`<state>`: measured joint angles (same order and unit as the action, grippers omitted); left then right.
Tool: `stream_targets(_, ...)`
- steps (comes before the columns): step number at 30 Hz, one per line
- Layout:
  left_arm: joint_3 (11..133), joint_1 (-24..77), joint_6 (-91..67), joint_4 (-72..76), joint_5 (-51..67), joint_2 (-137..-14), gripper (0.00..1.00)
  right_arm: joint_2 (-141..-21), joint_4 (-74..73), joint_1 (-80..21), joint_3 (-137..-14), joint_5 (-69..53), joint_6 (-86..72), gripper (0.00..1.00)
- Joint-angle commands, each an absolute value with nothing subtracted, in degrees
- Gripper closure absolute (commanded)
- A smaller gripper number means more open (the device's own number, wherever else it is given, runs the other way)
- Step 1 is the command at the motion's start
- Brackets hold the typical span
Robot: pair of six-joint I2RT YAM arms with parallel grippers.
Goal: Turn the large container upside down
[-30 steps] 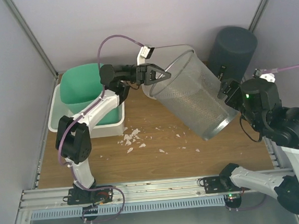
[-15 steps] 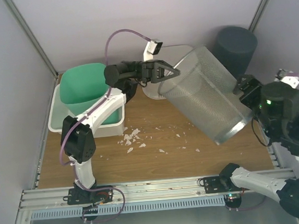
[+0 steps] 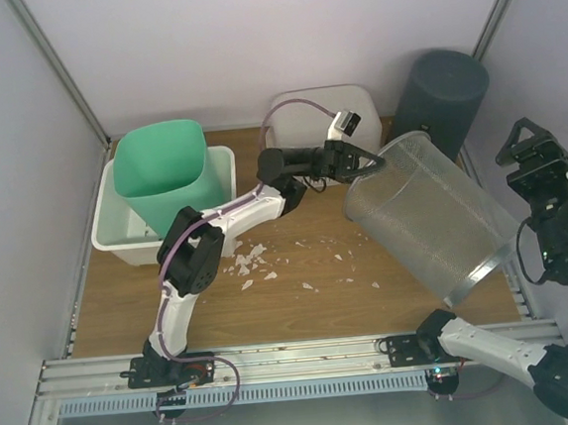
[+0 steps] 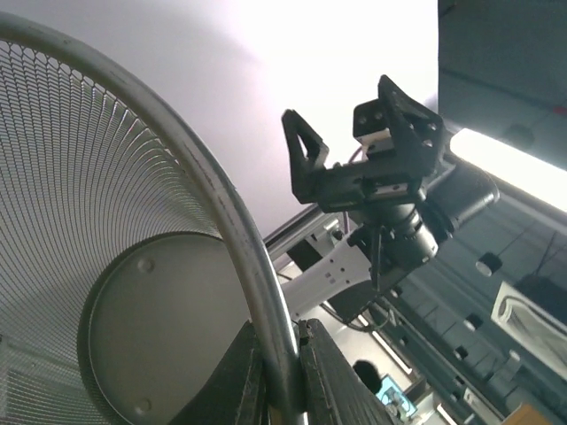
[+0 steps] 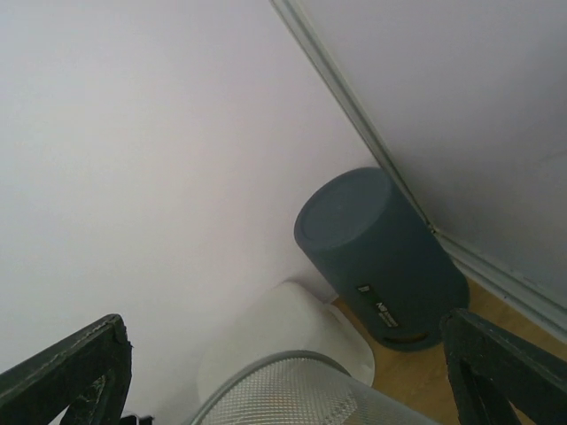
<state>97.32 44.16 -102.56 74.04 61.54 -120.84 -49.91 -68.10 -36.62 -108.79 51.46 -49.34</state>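
The large container is a silver wire-mesh basket [image 3: 424,215], tilted in the air over the right of the table, with its rim at the upper left and its solid base at the lower right. My left gripper [image 3: 364,161] is shut on the rim. The left wrist view shows the fingers [image 4: 341,390] pinching the rim bar [image 4: 230,221], with the base disc [image 4: 168,328] inside. My right gripper [image 3: 535,151] is open and empty, held apart to the basket's right; it also shows in the left wrist view [image 4: 353,133]. The right wrist view shows the gripper [image 5: 282,323] spread wide above the mesh [image 5: 301,394].
A dark grey cylinder [image 3: 439,89] stands upside down in the back right corner, with a white container [image 3: 320,115] beside it. A green bin [image 3: 161,169] sits in a white tray [image 3: 117,237] at the left. White scraps [image 3: 253,260] lie on the wooden table.
My left gripper has carried the basket's rim to the right and the basket has swung with it. My right gripper has drawn away to the right, clear of the basket.
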Motion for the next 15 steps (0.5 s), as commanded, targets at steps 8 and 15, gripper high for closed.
stream_targets(8,92.38,46.41,-113.08,87.44,47.11,-127.24,1.00,-53.83,-72.00,-36.31,-110.30,55.53,-49.88,0.04)
stream_targets(15,92.99,48.34,-116.50,89.40,44.51,-133.04,1.00,-54.38,-74.96,-36.29,-109.35,56.37,-52.49,0.03)
